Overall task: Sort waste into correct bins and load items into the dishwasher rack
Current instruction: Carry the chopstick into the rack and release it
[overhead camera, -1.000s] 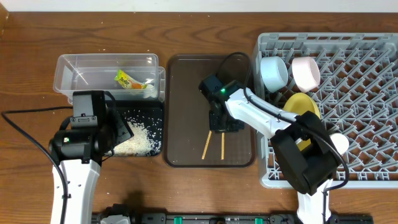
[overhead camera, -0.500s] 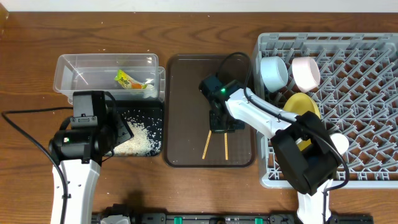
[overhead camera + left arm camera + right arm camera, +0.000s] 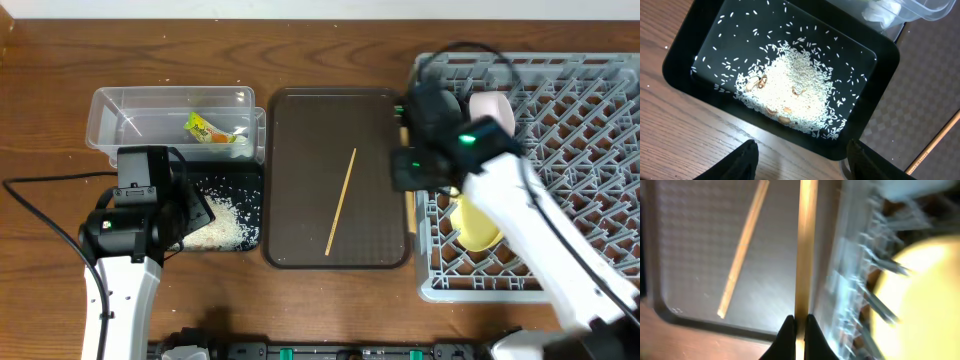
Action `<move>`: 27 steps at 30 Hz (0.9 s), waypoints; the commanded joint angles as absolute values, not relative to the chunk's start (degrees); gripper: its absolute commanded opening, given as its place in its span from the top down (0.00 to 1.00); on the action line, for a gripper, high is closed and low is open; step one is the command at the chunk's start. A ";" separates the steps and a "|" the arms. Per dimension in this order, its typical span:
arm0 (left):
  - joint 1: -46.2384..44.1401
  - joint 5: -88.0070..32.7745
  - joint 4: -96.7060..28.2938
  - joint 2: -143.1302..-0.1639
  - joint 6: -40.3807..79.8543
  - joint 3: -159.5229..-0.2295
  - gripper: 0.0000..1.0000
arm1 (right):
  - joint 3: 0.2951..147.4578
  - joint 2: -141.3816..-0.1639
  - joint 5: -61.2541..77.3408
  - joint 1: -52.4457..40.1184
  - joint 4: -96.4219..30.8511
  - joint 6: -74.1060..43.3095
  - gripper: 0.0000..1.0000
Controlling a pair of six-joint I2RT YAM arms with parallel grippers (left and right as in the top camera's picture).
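Overhead first: right end effector [image 3: 405, 172] over the 3 o'clock rim of the brown serving tray [image 3: 300, 150], tight against the 9 o'clock wall of the dishwasher rack [image 3: 520, 62]. Clamped fully shut on one chopstick [image 3: 408, 212], free end poking toward 6 o'clock. Then the second chopstick [image 3: 341, 200], loose mid-tray, slanting from 1 to 7 o'clock. Already racked: yellow plate [image 3: 478, 228] and pale cup [image 3: 492, 115]. Over at 9 o'clock, wrapper [image 3: 200, 127] in the clear tub [image 3: 170, 100], rice [image 3: 225, 228] in the black tray [image 3: 250, 180] just below it.

Left wrist: left end effector [image 3: 802, 150] about half open, holding nothing, hovering at the black tray's 6 o'clock edge. Rice heaped mid-tray.

Right wrist: fingers [image 3: 786, 330] pinching the stick, seemingly near the middle. Blurry rack pegs and plate at 3 o'clock.

Worries, just guessing:
- Even with a grip near the middle, could easily pivot or slide out on a fast swing.
- Could also snag the free end on the lattice wall.
- Might slip straight through the grid onto the worktop [image 3: 300, 40], being so thin.
- Second stick lying flat, so probably fiddly to pinch.
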State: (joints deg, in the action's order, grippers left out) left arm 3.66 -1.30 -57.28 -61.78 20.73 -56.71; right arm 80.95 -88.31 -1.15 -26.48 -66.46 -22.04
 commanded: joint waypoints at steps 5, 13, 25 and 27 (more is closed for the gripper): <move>3.95 -0.82 -57.60 -61.84 20.64 -56.58 0.40 | 78.81 -88.07 -6.85 -21.02 -73.43 -18.57 0.99; 3.95 -0.82 -57.63 -61.84 20.64 -56.58 0.40 | 68.58 -88.14 -6.87 -20.64 -63.79 -18.59 0.99; 3.95 -0.84 -57.63 -61.84 20.64 -56.58 0.40 | 71.24 -87.61 -7.09 -20.64 -60.40 -17.47 0.44; 3.95 -0.82 -57.63 -61.84 20.64 -56.58 0.40 | 74.43 -87.61 -6.42 -20.80 -60.23 -17.52 0.43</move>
